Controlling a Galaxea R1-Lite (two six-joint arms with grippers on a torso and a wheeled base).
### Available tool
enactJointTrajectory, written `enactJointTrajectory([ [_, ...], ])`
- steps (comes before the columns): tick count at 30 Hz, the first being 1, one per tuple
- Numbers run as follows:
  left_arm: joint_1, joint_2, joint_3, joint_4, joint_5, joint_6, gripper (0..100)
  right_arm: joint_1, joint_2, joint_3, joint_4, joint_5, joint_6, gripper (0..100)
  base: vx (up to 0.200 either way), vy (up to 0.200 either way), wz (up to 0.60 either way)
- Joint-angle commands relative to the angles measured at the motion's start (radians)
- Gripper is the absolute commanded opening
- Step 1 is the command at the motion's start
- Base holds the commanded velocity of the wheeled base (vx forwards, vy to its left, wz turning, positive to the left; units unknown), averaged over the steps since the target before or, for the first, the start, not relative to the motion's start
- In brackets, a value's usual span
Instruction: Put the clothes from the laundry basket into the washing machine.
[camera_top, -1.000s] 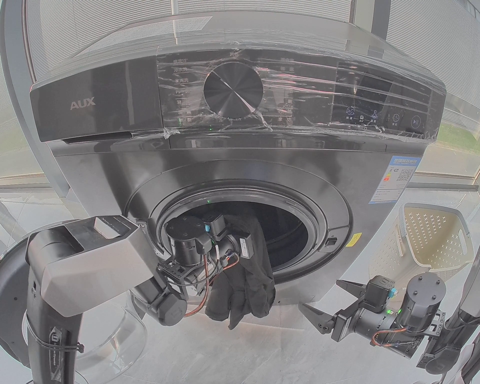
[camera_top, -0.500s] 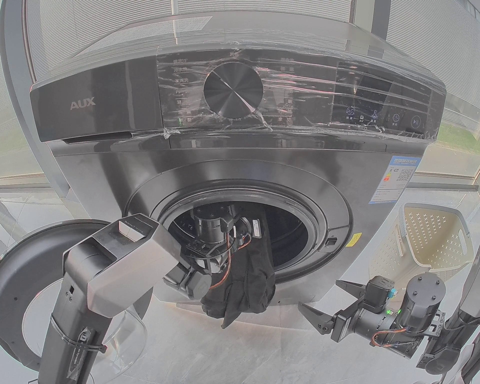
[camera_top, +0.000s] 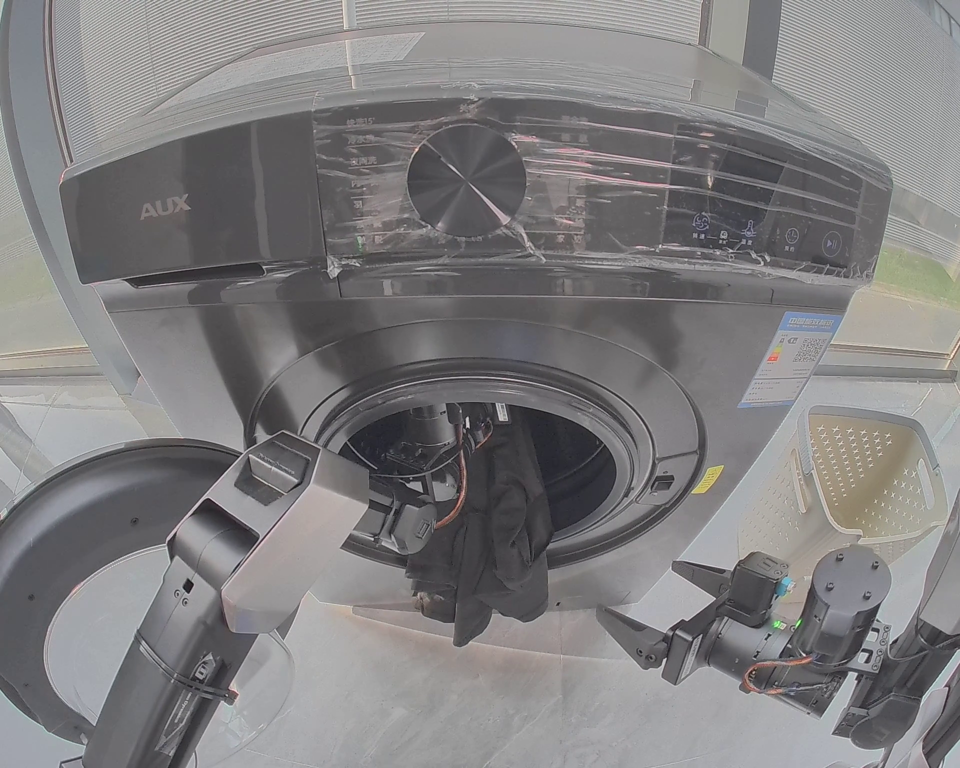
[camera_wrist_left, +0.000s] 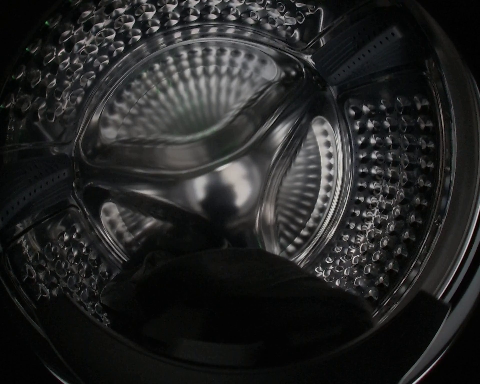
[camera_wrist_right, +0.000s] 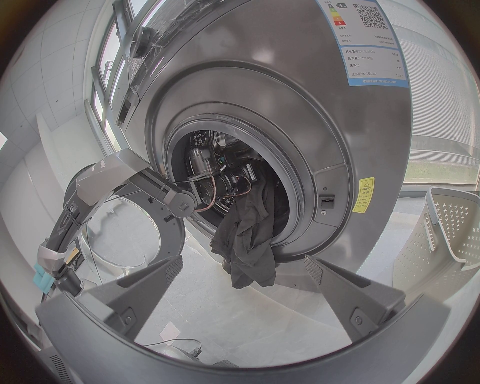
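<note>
Found left end effector (camera_top: 478, 428) inside washing machine (camera_top: 600, 330) mouth, deeper than a second before; could not tell its grip. Noted black garment (camera_top: 500, 540) draped over the rim, hanging outside; from left wrist, saw perforated drum (camera_wrist_left: 390, 150) instead. Logged right end effector (camera_top: 640, 590) released, near laundry basket (camera_top: 870, 470).

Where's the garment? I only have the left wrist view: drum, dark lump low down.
Observer: The garment drapes over the door rim; its lower part hangs outside the washer.
Operator: Right arm?
Observer: The right gripper is low in front of the washer, jaws open, holding nothing.
Operator: Basket?
Observer: The basket is right of the washer; no clothes visible in it.
</note>
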Motion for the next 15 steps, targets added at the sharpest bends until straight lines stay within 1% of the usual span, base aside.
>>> enactJointTrajectory([
  [1,0.007,0.02,-0.002,0.002,0.002,-0.004,100,0.002,0.004,0.0,0.0,0.0,0.0,100,0.0,0.0,0.0],
  [3,0.005,0.006,0.033,0.007,0.002,-0.012,100,0.002,0.002,0.003,0.0,0.002,0.0,100,0.0,0.0,0.0],
  [6,-0.004,-0.066,0.147,0.011,0.001,-0.007,100,0.002,0.001,0.006,0.0,0.002,0.0,100,0.0,0.0,0.0],
  [8,-0.007,-0.09,0.194,0.016,-0.007,-0.006,100,0.002,0.001,0.006,0.0,0.002,0.0,100,0.0,0.0,0.0],
  [10,-0.018,-0.149,0.283,0.031,-0.021,-0.002,100,0.002,0.001,0.006,0.0,0.002,0.0,100,0.0,0.0,0.0],
  [12,-0.027,-0.206,0.368,0.06,-0.054,-0.002,100,0.002,-0.003,0.005,0.0,0.002,0.0,100,0.0,0.0,0.0],
  [13,-0.027,-0.206,0.368,0.06,-0.054,-0.002,100,0.002,-0.003,0.005,0.0,0.002,0.0,100,0.0,0.0,0.0],
  [14,-0.038,-0.244,0.435,0.077,-0.097,-0.006,100,0.002,-0.004,0.005,0.0,0.002,0.0,100,0.0,0.0,0.0],
  [15,-0.039,-0.247,0.44,0.077,-0.1,-0.006,100,0.002,-0.004,0.005,0.0,0.002,0.0,100,0.0,0.0,0.0],
])
